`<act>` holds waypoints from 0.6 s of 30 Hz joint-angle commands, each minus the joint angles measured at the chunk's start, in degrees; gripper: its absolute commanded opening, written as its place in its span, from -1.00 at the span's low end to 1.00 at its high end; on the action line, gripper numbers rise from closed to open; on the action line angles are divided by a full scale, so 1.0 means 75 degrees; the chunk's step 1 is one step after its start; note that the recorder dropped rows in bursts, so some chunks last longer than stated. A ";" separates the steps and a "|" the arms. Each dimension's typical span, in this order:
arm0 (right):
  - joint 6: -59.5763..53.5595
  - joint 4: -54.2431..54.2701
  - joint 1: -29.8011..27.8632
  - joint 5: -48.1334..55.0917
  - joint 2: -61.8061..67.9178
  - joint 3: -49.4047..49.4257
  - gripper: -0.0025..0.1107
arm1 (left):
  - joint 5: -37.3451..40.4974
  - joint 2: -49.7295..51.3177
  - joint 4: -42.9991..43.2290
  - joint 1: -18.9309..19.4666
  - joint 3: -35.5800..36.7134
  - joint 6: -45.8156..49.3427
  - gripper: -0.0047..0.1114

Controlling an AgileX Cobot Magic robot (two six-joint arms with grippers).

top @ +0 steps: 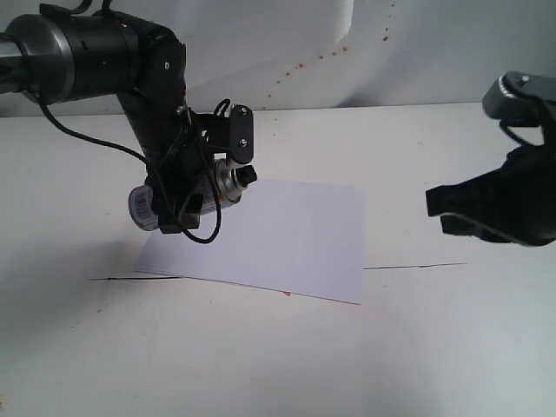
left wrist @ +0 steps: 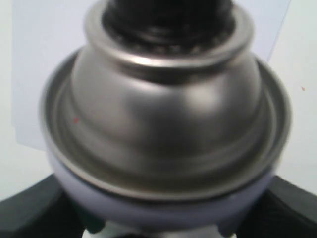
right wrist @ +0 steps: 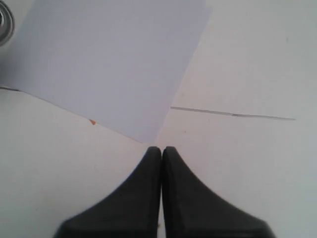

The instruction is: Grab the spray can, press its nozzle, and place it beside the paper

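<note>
My left gripper (top: 185, 198) is shut on the spray can (top: 228, 181) and holds it in the air over the left part of the paper (top: 282, 239). The can lies tilted, its black nozzle (top: 249, 175) pointing right. In the left wrist view the silver dome of the spray can (left wrist: 168, 114) fills the frame, with the nozzle (left wrist: 168, 12) at its far end, the paper (left wrist: 44, 49) behind it and black fingers (left wrist: 29, 218) at its sides. My right gripper (top: 439, 213) hovers shut and empty to the right of the paper; its fingertips (right wrist: 162, 150) meet near the paper's corner (right wrist: 114, 64).
The white table (top: 434, 347) carries a thin dark line (top: 417, 266) running out from under the paper on both sides. A small orange speck (right wrist: 92, 122) lies at the paper's near edge. A white wall (top: 417, 52) with reddish specks stands behind the table.
</note>
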 commanded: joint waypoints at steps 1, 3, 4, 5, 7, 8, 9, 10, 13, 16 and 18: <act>-0.0060 0.0424 0.0016 0.0038 0.0478 -0.0075 -0.96 | 0.0001 -0.0152 -0.0068 -0.0035 -0.0101 0.0005 -0.92; -0.0060 0.0660 0.0016 -0.0137 0.0553 -0.0075 -0.96 | 0.0001 -0.0152 -0.0068 -0.0035 -0.0101 0.0005 -0.92; -0.0060 0.0839 0.0016 -0.0195 0.0589 -0.0075 -0.96 | 0.0001 -0.0152 -0.0068 -0.0035 -0.0101 0.0005 -0.92; -0.0060 0.1022 0.0016 -0.0230 0.0589 -0.0075 -0.96 | 0.0001 -0.0152 -0.0068 -0.0035 -0.0101 0.0005 -0.92; -0.0060 0.1308 0.0016 -0.0345 0.0589 -0.0075 -0.96 | 0.0001 -0.0152 -0.0051 -0.0035 -0.0101 0.0005 -0.92; -0.0187 0.1489 0.0016 -0.0406 0.0589 -0.0095 -0.96 | 0.0001 -0.0152 -0.0051 -0.0035 -0.0101 0.0005 -0.92; -0.0409 0.1626 0.0016 -0.0443 0.0589 -0.0114 -0.96 | 0.0001 -0.0152 -0.0051 -0.0035 -0.0101 0.0005 -0.92; -0.0729 0.1759 0.0016 -0.0441 0.0609 -0.0162 -0.96 | -0.0015 -0.0152 -0.0050 -0.0035 -0.0101 0.0025 -0.92; -0.0932 0.1929 0.0016 -0.0329 0.0666 -0.0401 -0.96 | -0.0015 -0.0152 -0.0050 -0.0035 -0.0101 0.0042 -0.92; -0.0932 0.2117 0.0016 0.0040 0.0895 -0.0849 -0.96 | 0.0051 -0.0152 -0.0038 -0.0035 -0.0101 0.0042 -0.92; -0.0932 0.2170 0.0016 0.0296 0.1165 -0.1221 -0.96 | 0.0069 -0.0152 -0.0038 -0.0035 -0.0101 0.0042 -0.92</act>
